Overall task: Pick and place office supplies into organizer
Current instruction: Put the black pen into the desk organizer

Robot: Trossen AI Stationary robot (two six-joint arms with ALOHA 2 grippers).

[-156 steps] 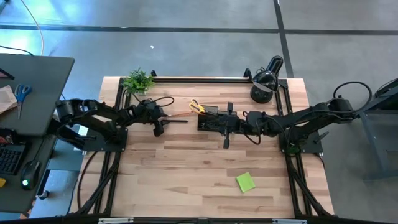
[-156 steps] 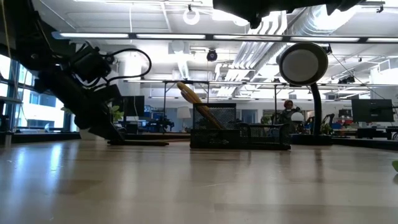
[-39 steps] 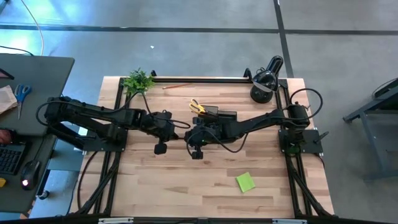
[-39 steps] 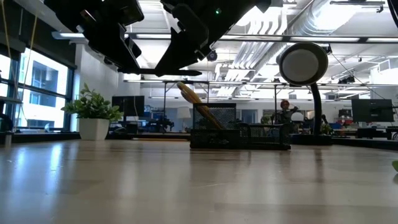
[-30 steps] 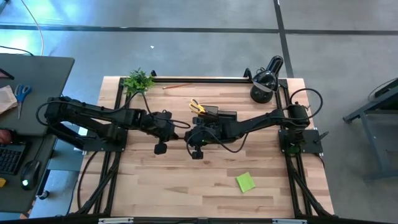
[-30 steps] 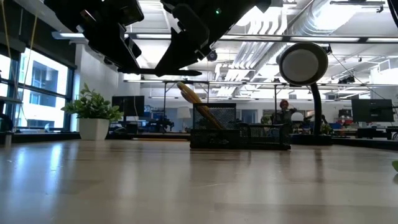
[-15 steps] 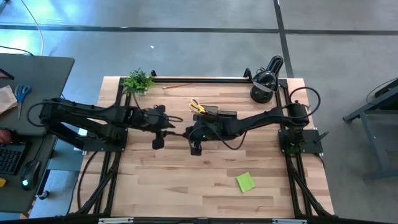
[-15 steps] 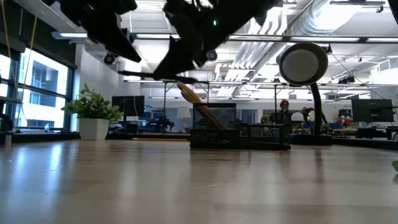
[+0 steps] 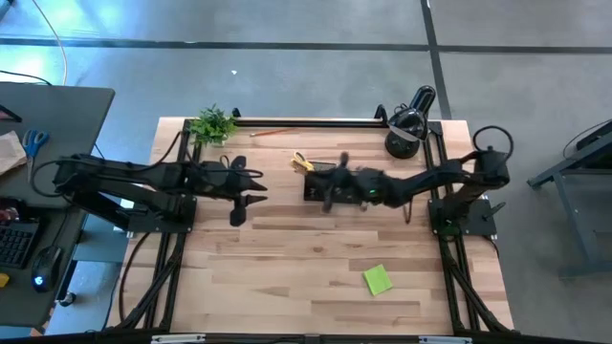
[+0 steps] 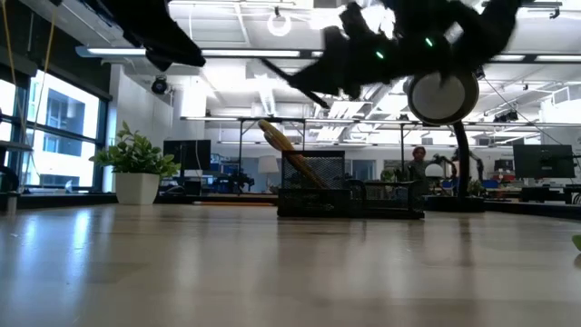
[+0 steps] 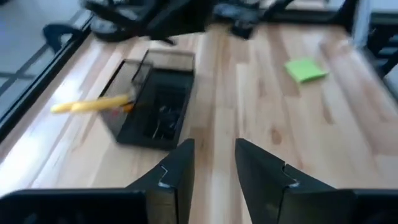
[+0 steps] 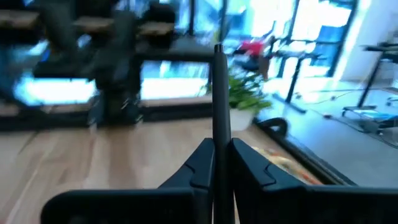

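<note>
wood planks of the table [image 9: 287,258] run side to side in the high view, with the black organizer [image 9: 320,182] near the 12 o'clock edge. the right gripper [image 12: 215,163] hangs just above the organizer, fingers pinched shut on a black pen [image 12: 219,118]; the pen's long axis runs straight out past the fingertips, its free end pointing away from the wrist toward the plant [image 12: 244,93]. yellow-handled scissors [image 9: 302,162] stand in the organizer's tall section, handles leaning out toward 10 o'clock. the left gripper [image 11: 213,160] hovers at 9 o'clock of the organizer, well apart from it, fingers parted with nothing between them. a lime-green sticky-note pad [image 9: 378,280] lies flat toward 5 o'clock, and an orange pencil [image 9: 271,132] lies along the 12 o'clock edge, long axis side to side.
</note>
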